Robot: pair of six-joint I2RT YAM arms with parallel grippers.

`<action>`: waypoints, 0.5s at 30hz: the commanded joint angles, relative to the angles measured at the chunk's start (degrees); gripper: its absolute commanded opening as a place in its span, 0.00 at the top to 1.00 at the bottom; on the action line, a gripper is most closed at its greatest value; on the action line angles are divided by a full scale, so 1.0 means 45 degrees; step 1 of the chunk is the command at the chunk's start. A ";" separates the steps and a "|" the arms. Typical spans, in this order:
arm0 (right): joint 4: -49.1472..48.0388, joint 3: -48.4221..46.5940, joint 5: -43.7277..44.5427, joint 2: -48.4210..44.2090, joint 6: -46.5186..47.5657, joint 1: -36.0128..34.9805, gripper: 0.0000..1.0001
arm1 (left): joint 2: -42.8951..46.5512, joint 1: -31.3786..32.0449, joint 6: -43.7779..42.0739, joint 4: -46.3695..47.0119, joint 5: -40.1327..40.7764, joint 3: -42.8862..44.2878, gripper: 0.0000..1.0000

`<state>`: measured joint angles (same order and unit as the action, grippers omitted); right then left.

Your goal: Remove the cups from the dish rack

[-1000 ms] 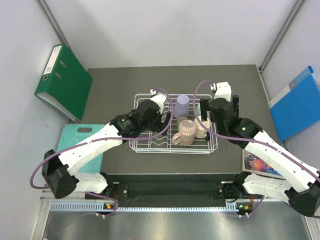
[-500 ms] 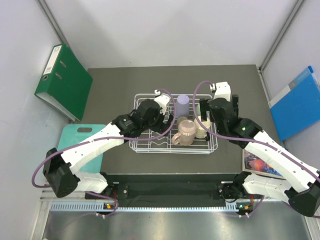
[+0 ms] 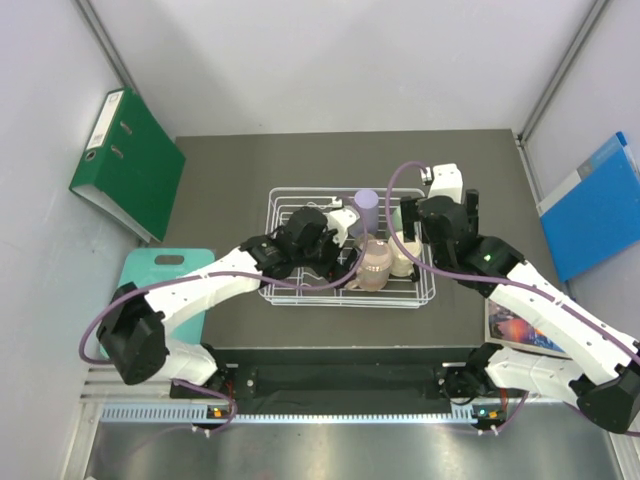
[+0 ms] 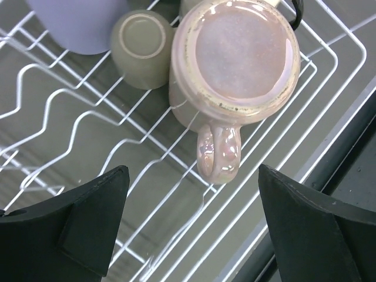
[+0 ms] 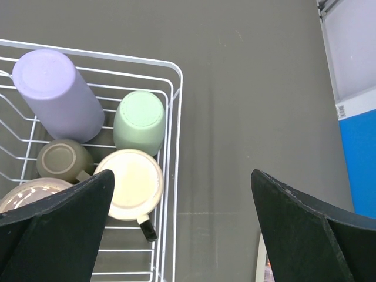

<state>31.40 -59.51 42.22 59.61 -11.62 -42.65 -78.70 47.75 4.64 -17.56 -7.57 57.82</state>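
The white wire dish rack (image 3: 288, 292) sits mid-table. Upside down in its right end are a lavender tumbler (image 3: 366, 208), a pink mug (image 3: 377, 262) and a cream mug (image 3: 405, 256). My left gripper (image 3: 340, 255) is open above the rack. In the left wrist view its fingers flank the pink mug's handle (image 4: 218, 154), below the pink mug (image 4: 236, 59), an olive mug (image 4: 143, 48) and the tumbler (image 4: 73, 20). My right gripper (image 3: 428, 240) is open over the rack's right rim. Its view shows the tumbler (image 5: 56, 94), mint-green cup (image 5: 139, 122), cream mug (image 5: 130, 183) and olive mug (image 5: 60, 160).
A green binder (image 3: 128, 160) leans at the left wall. A teal cutting board (image 3: 165, 272) lies left of the rack. A blue folder (image 3: 600, 205) leans at the right, and a printed booklet (image 3: 515, 326) lies under the right arm. The dark mat (image 3: 230, 170) extends behind the rack.
My left arm has moved slightly right over the rack and now sits by the pink mug. The right arm and the cups have not moved.
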 commanded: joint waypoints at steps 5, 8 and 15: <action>0.0015 0.0118 0.0443 -0.0260 -0.0114 -0.0189 0.00 | -0.1611 0.0015 -0.0934 0.1052 -0.0876 0.0743 0.08; 0.0112 0.0137 0.0579 -0.0201 -0.0153 -0.0189 0.00 | -0.2451 0.0015 -0.0935 0.0856 -0.0799 0.1232 0.11; 0.0249 0.0254 0.0599 -0.0201 -0.0211 -0.0189 0.00 | -0.3546 0.0073 -0.0935 0.1071 -0.0466 0.1974 0.20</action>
<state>32.69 -58.74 43.72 59.61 -11.84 -42.65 -93.56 47.77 1.34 -15.84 -10.37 63.00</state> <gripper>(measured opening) 0.995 0.833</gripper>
